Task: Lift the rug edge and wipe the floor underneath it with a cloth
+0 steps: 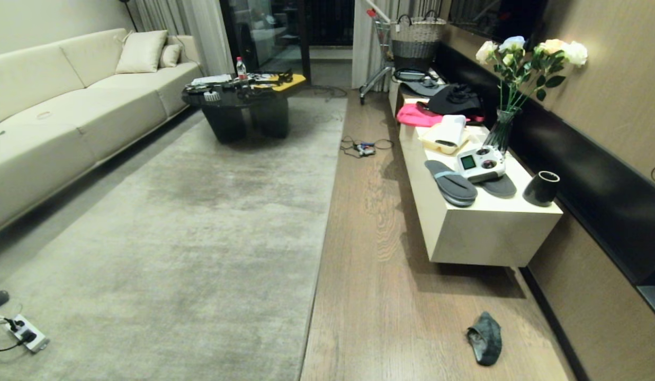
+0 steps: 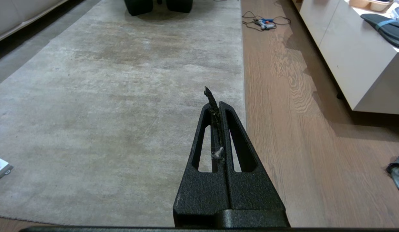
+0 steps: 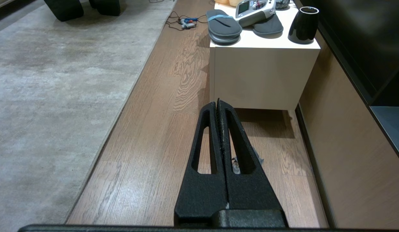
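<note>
One pale rug (image 1: 163, 227), brown plank floor (image 1: 380, 275), cream sofa (image 1: 57, 106)

- Rug (image 1: 163, 222) lying left of bare floor (image 1: 369, 254); rug edge (image 1: 324, 211) running between them.
- Cloth (image 1: 485, 337) lying on floor, right of rug, near cabinet (image 1: 481, 233).

— Where are the arms? Neither shows from the head camera.

— Right, only the wrist cameras catch them. The left gripper (image 2: 217, 104) has its two black fingers pressed flat together, tips pointing toward twelve o'clock, held nearly straight down above the ground.

— And the other?

— The right gripper (image 3: 217, 103) matches it: fingers (image 3: 205, 141) closed tip to tip, nothing clamped between them, also aimed at twelve o'clock.

— Anything on the left one?

— A wisp of pale fluff and a dark frayed strand cling along its seam.
</note>
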